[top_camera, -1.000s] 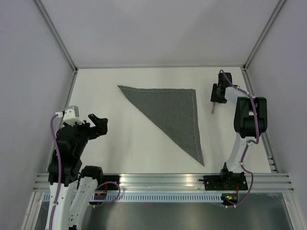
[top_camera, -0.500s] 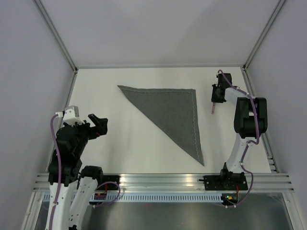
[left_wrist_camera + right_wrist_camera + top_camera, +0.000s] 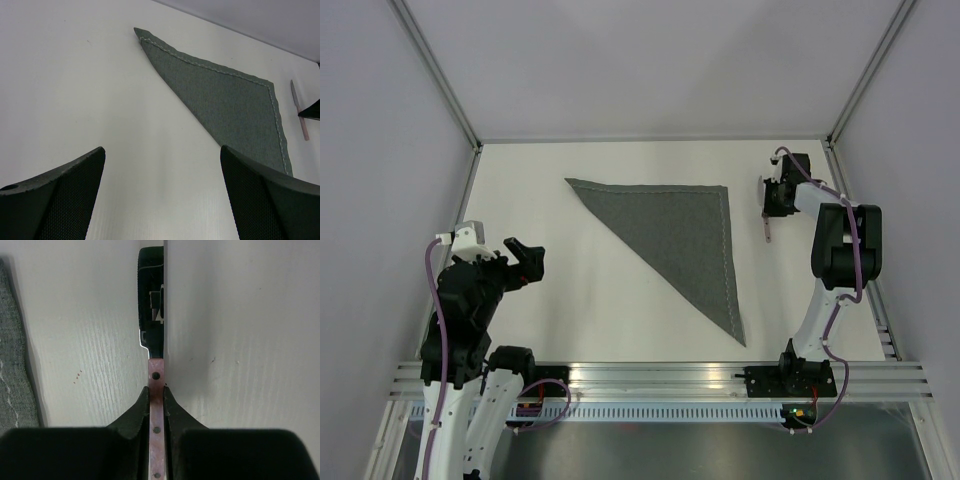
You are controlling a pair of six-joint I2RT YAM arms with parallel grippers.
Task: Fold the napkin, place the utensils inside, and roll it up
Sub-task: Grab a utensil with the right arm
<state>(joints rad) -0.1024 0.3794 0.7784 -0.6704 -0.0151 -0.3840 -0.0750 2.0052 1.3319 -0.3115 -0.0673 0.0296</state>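
Observation:
The napkin (image 3: pixel 680 230) lies on the table as a dark grey triangle with a pale stitched line along its right edge, and it also shows in the left wrist view (image 3: pixel 230 105). One of the utensils, a slim knife (image 3: pixel 767 228), lies just right of the napkin. My right gripper (image 3: pixel 772 210) is shut on its pinkish riveted handle (image 3: pixel 156 371), and the shiny blade (image 3: pixel 152 315) points away from the jaws. Only a strip of the napkin's edge (image 3: pixel 12 365) shows at the left of that view. My left gripper (image 3: pixel 528 262) stays open over bare table left of the napkin, holding nothing.
White walls and metal frame posts (image 3: pixel 470 150) enclose the table on three sides. The right wall stands close behind the right arm (image 3: pixel 840 240). A metal rail (image 3: pixel 660 375) with both arm bases runs along the near edge.
My right jaws have closed onto the knife handle, and the wrist with the knife has shifted slightly to the right. The left arm and the napkin have not moved.

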